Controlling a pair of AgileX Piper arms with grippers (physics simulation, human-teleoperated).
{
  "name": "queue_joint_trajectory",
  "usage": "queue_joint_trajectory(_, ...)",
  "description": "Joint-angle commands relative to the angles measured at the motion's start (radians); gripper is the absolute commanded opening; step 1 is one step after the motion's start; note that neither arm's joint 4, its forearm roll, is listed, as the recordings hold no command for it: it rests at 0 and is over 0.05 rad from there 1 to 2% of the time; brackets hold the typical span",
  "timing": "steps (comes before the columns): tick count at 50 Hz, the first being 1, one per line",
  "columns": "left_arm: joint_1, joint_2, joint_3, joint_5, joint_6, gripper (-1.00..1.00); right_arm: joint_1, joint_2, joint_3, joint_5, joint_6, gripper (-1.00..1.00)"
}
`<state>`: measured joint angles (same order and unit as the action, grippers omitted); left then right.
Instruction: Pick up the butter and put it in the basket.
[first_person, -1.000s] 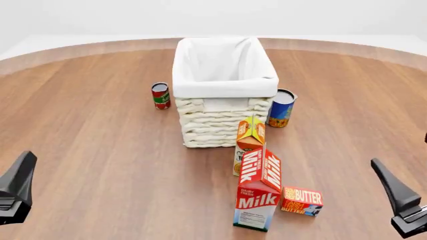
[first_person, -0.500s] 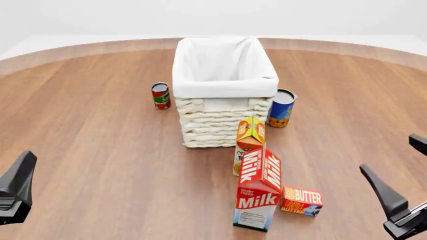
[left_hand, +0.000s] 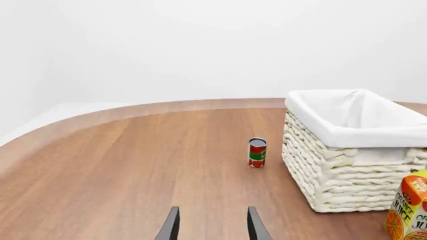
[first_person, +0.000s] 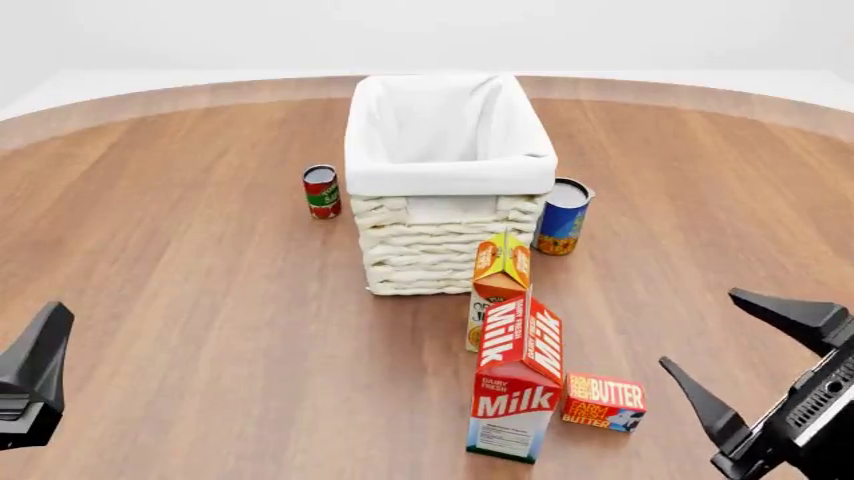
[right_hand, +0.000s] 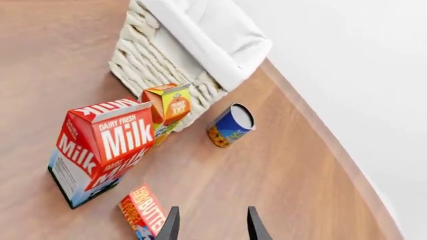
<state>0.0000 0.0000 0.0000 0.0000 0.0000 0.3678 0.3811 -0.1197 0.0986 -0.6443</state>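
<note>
Bright, even light fills all 3 views, with no single source apparent and no glare or hot spots on the wooden table (first_person: 200, 250). Shadows are faint and soft: a slight darkening hugs the base of the basket (first_person: 447, 180) and the milk carton (first_person: 514, 385), while the red can (first_person: 320, 192) casts almost none. The background is a flat, pale white. Every render is sharp from near edge to far, with carton lettering crisp in the right wrist view and no motion blur. The table rim curves in the front view, though lines show no bending at the edges.
</note>
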Motion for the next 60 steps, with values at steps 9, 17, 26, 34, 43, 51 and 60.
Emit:
queue_joint_trajectory(9, 0.0, 0.0, 0.0, 0.0, 0.0, 1.0, 0.092, 0.262, -0.085, 0.032, -0.06, 1.0)
queue_joint_trajectory(17, 0.0, 0.0, 0.0, 0.0, 0.0, 1.0, 0.14, 0.338, -0.048, 0.037, -0.126, 1.0)
queue_joint_trajectory(26, 0.0, 0.0, 0.0, 0.0, 0.0, 1.0, 0.124, 0.373, -0.063, 0.102, -0.225, 1.0)
queue_joint_trajectory(34, 0.0, 0.0, 0.0, 0.0, 0.0, 1.0, 0.086, 0.403, -0.101, 0.113, -0.269, 1.0)
queue_joint_trajectory(43, 0.0, 0.0, 0.0, 0.0, 0.0, 1.0, 0.089, 0.474, -0.108, 0.082, -0.285, 1.0)
queue_joint_trajectory(51, 0.0, 0.0, 0.0, 0.0, 0.0, 1.0, 0.094, 0.565, -0.106, 0.067, -0.266, 1.0)
queue_joint_trajectory(60, 0.0, 0.0, 0.0, 0.0, 0.0, 1.0, 0.024, 0.669, -0.089, -0.01, -0.326, 1.0)
